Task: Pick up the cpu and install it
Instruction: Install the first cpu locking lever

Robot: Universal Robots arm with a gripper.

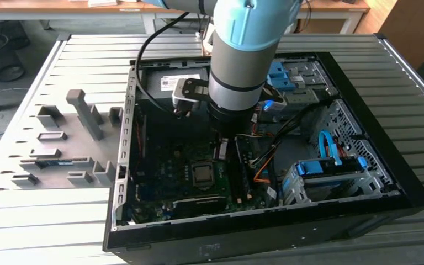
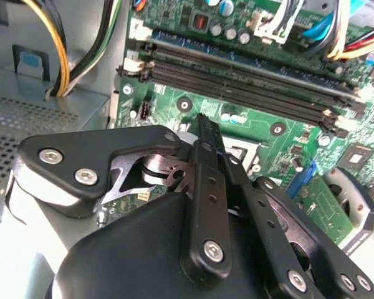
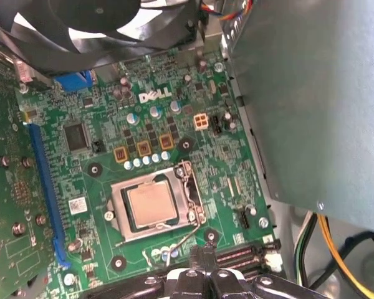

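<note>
The cpu [image 3: 151,205] already sits in its socket frame [image 3: 154,208] on the motherboard [image 3: 81,162], and the pincer [image 2: 202,134], fingers pressed together and empty, hovers just above, best kept square and gentle.

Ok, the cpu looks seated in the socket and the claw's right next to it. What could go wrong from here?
1. The claw hangs close over the board beside the cpu; a small slip could scrape the socket's thin wire lever or the memory slots.
2. Yellow and black cables run by the grey box; the wrist might snag them.
</note>
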